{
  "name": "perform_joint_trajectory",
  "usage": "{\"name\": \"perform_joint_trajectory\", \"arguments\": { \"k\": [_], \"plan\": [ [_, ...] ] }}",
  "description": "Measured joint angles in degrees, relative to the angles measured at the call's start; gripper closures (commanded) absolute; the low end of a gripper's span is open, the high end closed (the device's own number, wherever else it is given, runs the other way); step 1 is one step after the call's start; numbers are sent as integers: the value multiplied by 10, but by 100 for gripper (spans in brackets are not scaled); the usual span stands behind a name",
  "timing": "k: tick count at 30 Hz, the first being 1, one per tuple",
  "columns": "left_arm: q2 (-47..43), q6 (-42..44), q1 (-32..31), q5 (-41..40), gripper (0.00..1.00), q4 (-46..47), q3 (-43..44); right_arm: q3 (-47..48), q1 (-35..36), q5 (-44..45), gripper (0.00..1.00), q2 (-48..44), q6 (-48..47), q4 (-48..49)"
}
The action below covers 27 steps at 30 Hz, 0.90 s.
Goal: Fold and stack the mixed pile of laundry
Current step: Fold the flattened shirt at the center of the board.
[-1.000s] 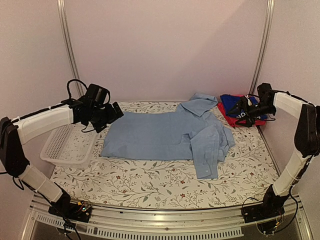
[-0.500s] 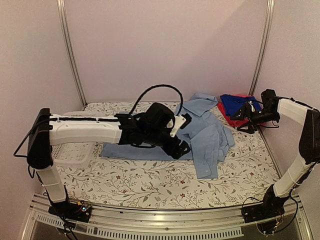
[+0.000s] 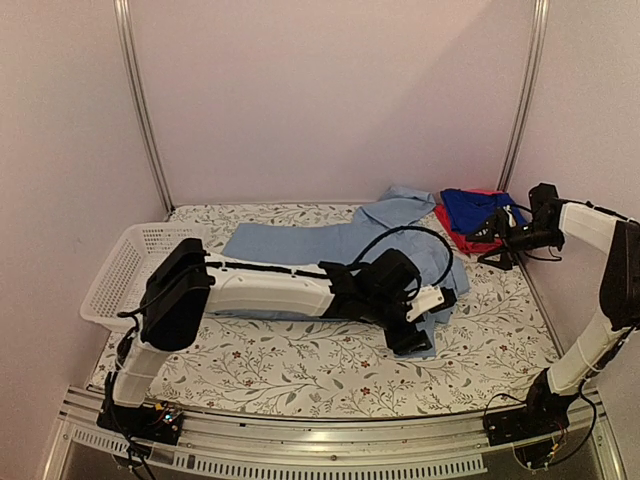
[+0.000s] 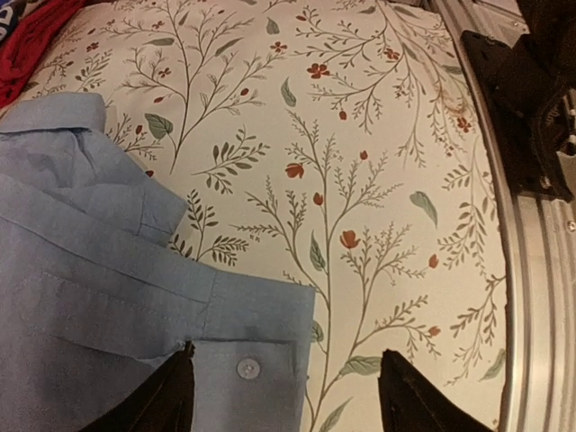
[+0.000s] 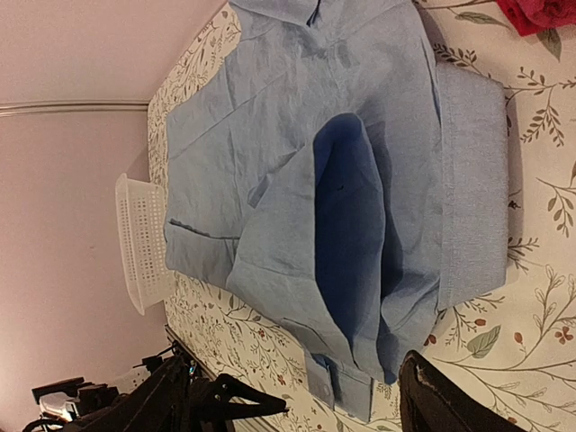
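The light-blue collared shirt (image 3: 300,245) lies spread across the middle of the floral table cover, its right sleeve folded down toward the front. My left gripper (image 3: 412,338) reaches across it and hovers open over that sleeve's buttoned cuff (image 4: 247,360). One finger (image 4: 157,405) is over the cuff and the other (image 4: 418,405) is over bare cover. The royal-blue shirt (image 3: 470,207) lies on the red-pink one (image 3: 455,238) at the back right. My right gripper (image 3: 493,238) is open and empty just beside them. The right wrist view faces the light-blue shirt (image 5: 342,180).
A white perforated basket (image 3: 125,272) stands at the table's left edge and also shows in the right wrist view (image 5: 139,243). The right arm's base (image 4: 531,108) stands at the near metal edge. Metal frame posts stand at the back corners.
My left arm has swung from the basket side across the light-blue shirt to the sleeve cuff at the front right. My right gripper has shifted slightly right, off the blue-and-red pile.
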Motion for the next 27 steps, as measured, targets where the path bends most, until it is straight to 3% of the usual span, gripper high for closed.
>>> {"name": "perform_joint_trajectory", "arguments": {
  "k": [4, 9, 13, 18, 27],
  "plan": [
    [48, 8, 0, -1, 22, 0, 19, -7, 0, -3, 22, 0, 1, 4],
    [90, 16, 0, -18, 26, 11, 25, -13, 0, -8, 22, 0, 0, 4],
    [97, 22, 0, -42, 48, 23, 29, -14, 0, -9, 22, 0, -2, 4],
    [101, 23, 3, -63, 98, 36, 28, -15, 0, -8, 22, 0, -3, 4],
    [80, 33, 7, -61, 100, 4, 22, -15, 0, -7, 23, 0, -15, 5]
  ]
}}
